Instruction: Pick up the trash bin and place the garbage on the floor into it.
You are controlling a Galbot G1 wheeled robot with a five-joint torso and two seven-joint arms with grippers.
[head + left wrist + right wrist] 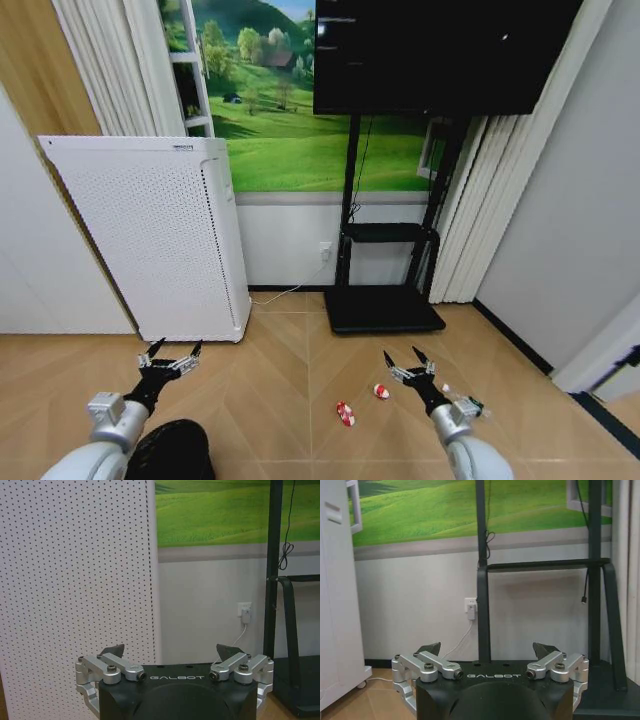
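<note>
Trash bin (172,450) under left end effector (175,352) (spread).

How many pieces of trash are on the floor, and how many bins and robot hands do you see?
Red-and-white wrappers: 2
Plastic bottle: 1
Black bin: 1
Grippers, both open and empty: 2, left gripper, right gripper
Total: 6

The small black round mesh trash bin (172,450) stands on the tan herringbone parquet floor (280,400) at the near left, before the tall white perforated appliance (150,235). Two red-and-white wrapper lumps (346,412) lie right of it, the clear plastic bottle (462,402) farther right. The black stand (385,290) is behind them.
</note>
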